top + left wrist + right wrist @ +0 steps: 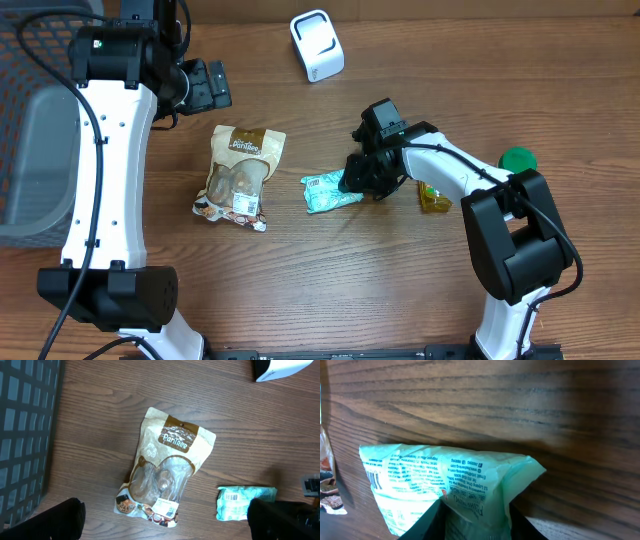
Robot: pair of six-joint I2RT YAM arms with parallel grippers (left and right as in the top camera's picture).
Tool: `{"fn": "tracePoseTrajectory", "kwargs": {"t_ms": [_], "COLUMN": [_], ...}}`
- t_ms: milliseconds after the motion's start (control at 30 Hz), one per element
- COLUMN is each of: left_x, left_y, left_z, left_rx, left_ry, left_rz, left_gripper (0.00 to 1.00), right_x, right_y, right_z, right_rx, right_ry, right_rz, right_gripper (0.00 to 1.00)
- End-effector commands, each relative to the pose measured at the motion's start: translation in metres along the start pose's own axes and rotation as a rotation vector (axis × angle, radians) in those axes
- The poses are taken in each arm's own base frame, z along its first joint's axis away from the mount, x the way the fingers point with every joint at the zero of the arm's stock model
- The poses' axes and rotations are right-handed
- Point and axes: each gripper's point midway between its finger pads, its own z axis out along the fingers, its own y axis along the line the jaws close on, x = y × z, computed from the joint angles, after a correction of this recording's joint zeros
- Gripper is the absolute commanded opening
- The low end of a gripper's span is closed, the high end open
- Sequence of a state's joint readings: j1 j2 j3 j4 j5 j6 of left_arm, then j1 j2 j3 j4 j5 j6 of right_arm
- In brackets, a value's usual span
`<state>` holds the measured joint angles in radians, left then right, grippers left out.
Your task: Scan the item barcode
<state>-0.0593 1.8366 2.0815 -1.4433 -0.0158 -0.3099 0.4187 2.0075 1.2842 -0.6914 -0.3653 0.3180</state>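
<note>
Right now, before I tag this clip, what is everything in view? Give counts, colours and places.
scanner: one, white, far edge of the table, near centre
snack pouch: one, tan and brown, lying flat, left of centre
packet: one, mint green, centre, right end between the right pincer's fingers
small pack: one, yellow-amber, right of the packet, partly hidden by the right arm
round object: one, green, right side
basket: one, dark mesh with grey inside, left edge
table: one, brown wood
left pincer: one, black, open, beyond the pouch, holding nothing
right pincer: one, black, part open around the packet
</note>
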Motion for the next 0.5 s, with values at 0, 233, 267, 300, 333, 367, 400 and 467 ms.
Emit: {"fn": "tracePoseTrajectory", "kwargs": {"t_ms": [0, 233, 267, 300, 333, 367, 400, 467], "left_x": [-0.003, -0.003, -0.003, -0.003, -0.003, -0.003, -0.003, -0.003], "left_y": [-0.005, -0.005, -0.005, -0.005, -0.005, -0.005, -0.005, -0.005], "left_z": [-0.003, -0.003, -0.003, -0.003, -0.003, -0.003, -0.003, -0.003], "left_rx": [0.013, 0.013, 0.013, 0.013, 0.013, 0.013, 0.013, 0.013], "left_ry": [-0.014, -0.014, -0.014, -0.014, -0.014, -0.014, -0.014, -0.014], "left_rz": [0.017, 0.017, 0.017, 0.017, 0.017, 0.017, 0.017, 0.017], "left_gripper": [1.0, 1.0, 1.0, 1.0, 1.0, 1.0, 1.0, 1.0], "right_x": [0.005, 0.003, 0.003, 0.003, 0.003, 0.003, 0.004, 0.004], "right_y": [0.0, 0.03, 0.032, 0.033, 0.035, 0.037, 0.039, 0.041], "right_z": [-0.002, -0.027, -0.03, -0.033, -0.036, -0.038, -0.041, -0.046], "right_rx": [-0.038, -0.259, -0.277, -0.297, -0.319, -0.344, -0.375, -0.417], "right_ry": [0.029, 0.035, 0.035, 0.036, 0.037, 0.039, 0.042, 0.043], "right_rz": [0.005, -0.097, -0.102, -0.108, -0.117, -0.128, -0.139, -0.148], "right_gripper": [0.31, 0.11, 0.1, 0.09, 0.09, 0.09, 0.09, 0.09]}}
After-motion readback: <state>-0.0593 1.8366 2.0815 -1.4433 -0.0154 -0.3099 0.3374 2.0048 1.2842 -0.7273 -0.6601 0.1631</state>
